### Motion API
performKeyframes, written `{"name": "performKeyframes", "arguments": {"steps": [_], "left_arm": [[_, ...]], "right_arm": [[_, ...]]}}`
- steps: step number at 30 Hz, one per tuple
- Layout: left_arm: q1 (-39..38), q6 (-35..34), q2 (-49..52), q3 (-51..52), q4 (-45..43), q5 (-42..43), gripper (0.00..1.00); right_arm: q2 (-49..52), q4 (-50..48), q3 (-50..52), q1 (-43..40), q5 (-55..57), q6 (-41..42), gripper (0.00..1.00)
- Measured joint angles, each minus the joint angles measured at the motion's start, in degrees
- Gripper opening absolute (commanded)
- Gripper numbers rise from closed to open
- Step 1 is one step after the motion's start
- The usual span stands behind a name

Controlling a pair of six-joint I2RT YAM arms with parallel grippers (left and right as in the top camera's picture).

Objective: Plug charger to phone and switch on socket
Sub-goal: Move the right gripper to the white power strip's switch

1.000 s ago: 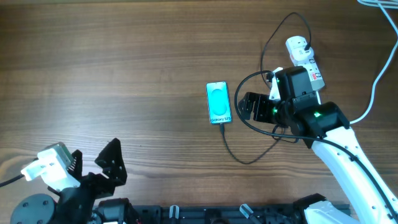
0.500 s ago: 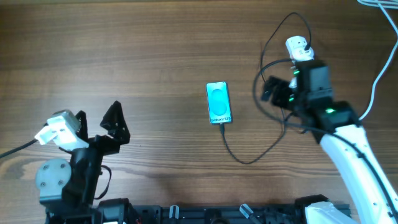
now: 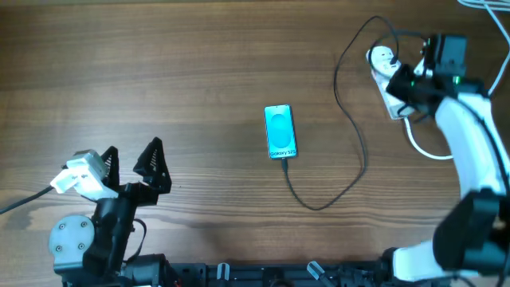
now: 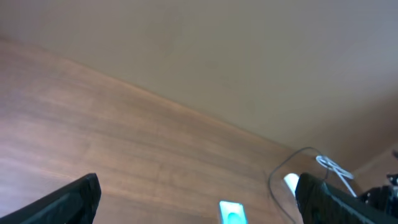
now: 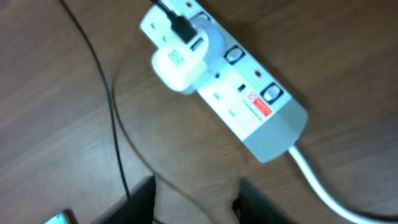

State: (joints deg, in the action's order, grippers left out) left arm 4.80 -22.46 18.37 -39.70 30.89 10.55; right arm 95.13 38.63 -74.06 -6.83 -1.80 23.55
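Shifting: the right arm has swung away from the charger loop beside the phone and now reaches over the socket at the far right.
Right end effector: hangs above the socket's near half; its fingers stand apart with bare wood between them, gripping nothing.
Left end effector: spread wide and empty, raised at the near left, well apart from everything; it has moved forward and turned a little.
Phone: flat at mid-counter, screen lit, exactly where it lay a second ago.
Charger: the cable meets the phone's near edge, sweeps right in a slack loop, then climbs to the adapter seated in the socket's far end. With the arm gone, the loop lies clear. Whether the plug is fully home cannot be told.
Meaning: the plugging looks finished; the step in hand is probably the switch.
Switch: small rockers sit along the socket's top; which one serves the adapter's outlet, and whether it is on, cannot be told.
Edges: the socket lies close to the right edge of the counter; its cord leaves the near end and curls under the arm.
Room: wide bare wood left of the phone. Around the socket it is tighter, with cable to the left, cord at the near end and the adapter standing proud, so a press from above looks cleanest.
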Motion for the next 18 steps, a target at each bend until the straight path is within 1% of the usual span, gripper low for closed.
{"name": "performKeyframes", "arguments": {"steps": [1,3,5,8,10,13,18], "left_arm": [[0.0,0.0,0.0,0.02,0.79,-0.48,1.0],[0.0,0.0,0.0,0.02,1.25,-1.29,1.0],[0.0,0.0,-0.02,0.02,0.5,-1.6,1.0],[0.0,0.0,-0.44,0.02,-0.48,-1.73,1.0],[0.0,0.02,-1.29,0.02,-0.02,-1.73,1.0],[0.0,0.31,-2.82,0.02,1.09,-1.92,1.0],[0.0,0.55,-3.21,0.02,2.54,-6.16,1.0]], "right_arm": [[1.97,0.63,-2.73,-0.02,0.61,-0.17,0.23],[5.35,0.98,-7.26,-0.15,2.12,-0.63,0.11],[6.88,0.96,-8.48,-0.46,2.73,-0.87,0.07],[10.47,0.11,-8.98,-1.66,3.48,-0.87,0.06],[13.44,-0.7,-8.98,-2.54,3.78,-0.9,0.04],[16.74,-2.75,-8.98,-3.04,4.66,-0.9,0.05],[17.68,-6.19,-8.98,-3.04,5.4,-0.9,0.04]]}}
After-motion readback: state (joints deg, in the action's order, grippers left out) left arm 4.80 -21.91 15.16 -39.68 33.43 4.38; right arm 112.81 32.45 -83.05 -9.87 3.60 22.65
